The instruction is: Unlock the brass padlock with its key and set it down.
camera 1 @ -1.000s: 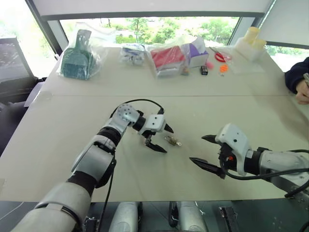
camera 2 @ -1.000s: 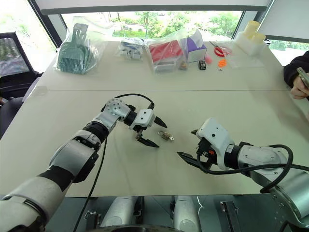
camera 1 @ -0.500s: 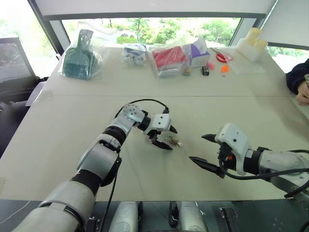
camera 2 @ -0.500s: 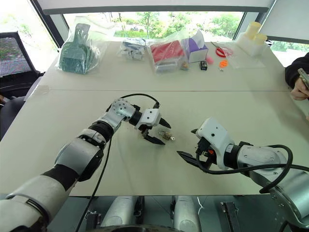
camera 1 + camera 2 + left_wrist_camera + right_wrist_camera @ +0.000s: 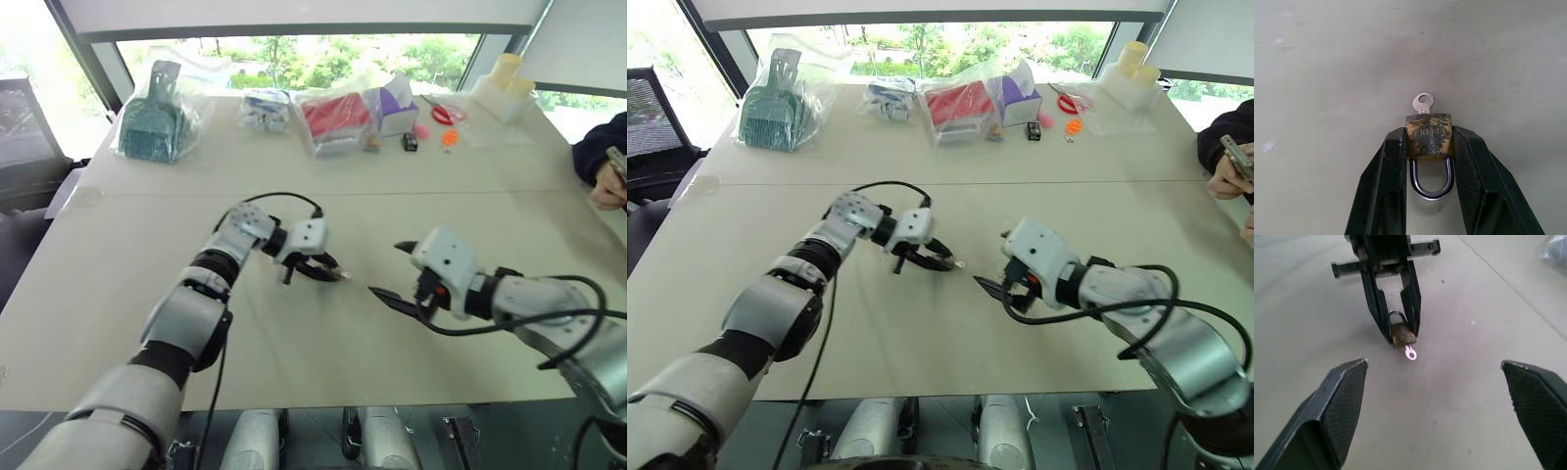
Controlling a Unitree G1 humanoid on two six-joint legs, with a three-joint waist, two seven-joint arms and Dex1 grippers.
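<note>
- Now the brass padlock (image 5: 1428, 134) sits pinched by its two flat sides between the fingertips of the left gripper (image 5: 1428, 147), near the middle of the cream table (image 5: 323, 362).
- Its silvery shackle (image 5: 1431, 180) runs back between the black fingers toward the wrist and looks seated in the body, so I judge the lock not yet opened.
- The key (image 5: 1422, 103) is already in the keyhole; its round bow with a small hole sticks out of the far end of the body, past the fingertips and clear of them.
- So padlock and key share one long axis, in line with the left fingers, and the bow is the free end.
- In the head views that bow points toward the right gripper (image 5: 395, 270), which hangs near the lock but apart from it.
- In the right wrist view, the bow (image 5: 1410, 353) faces that camera almost head-on, between and beyond the two textured pads (image 5: 1342, 401).
- The right gripper's jaws stand spread wide with nothing in them.
- The padlock body is dull tan brass, mottled with dark tarnish, with stamped lettering across its face that I cannot read with certainty.
- My judgement is that the right gripper must advance along that axis, close on the bow and twist it.
</note>
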